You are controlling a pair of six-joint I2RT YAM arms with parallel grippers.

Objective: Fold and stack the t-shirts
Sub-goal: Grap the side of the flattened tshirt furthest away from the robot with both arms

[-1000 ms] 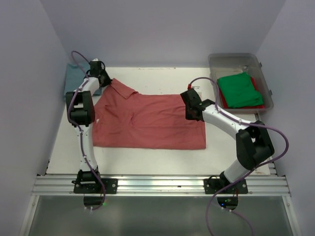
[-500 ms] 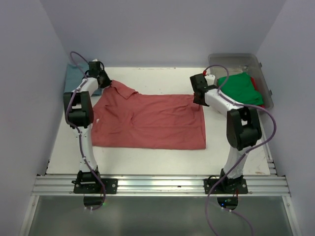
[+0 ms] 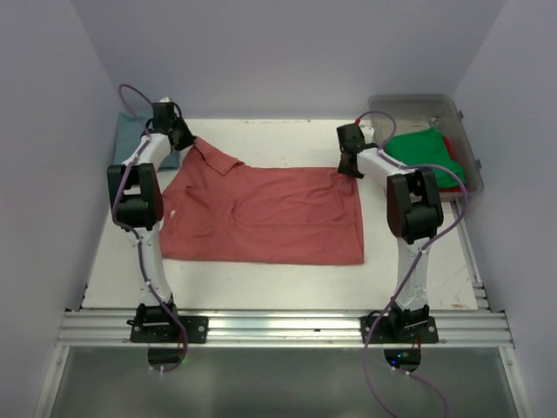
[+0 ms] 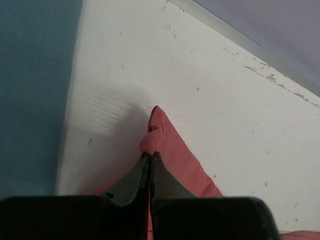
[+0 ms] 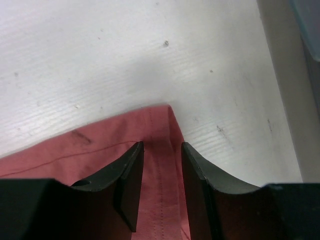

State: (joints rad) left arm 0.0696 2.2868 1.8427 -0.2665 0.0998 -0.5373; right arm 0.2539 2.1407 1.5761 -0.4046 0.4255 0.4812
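Observation:
The salmon-red t-shirt lies spread flat on the white table. My left gripper is shut on its far left sleeve corner. My right gripper is open over the shirt's far right hem corner, one finger on each side of the hem seam. A dusty teal-blue shirt lies at the far left corner and fills the left of the left wrist view. A bright green shirt lies in the clear bin on a red one.
The clear plastic bin stands at the far right, just right of my right gripper; its edge shows in the right wrist view. The back wall edge runs close behind the left gripper. Side walls close in both sides.
My right arm has swung from the shirt's right edge up to its far right corner. My left gripper has kept its hold on the sleeve, shifting slightly toward the back.

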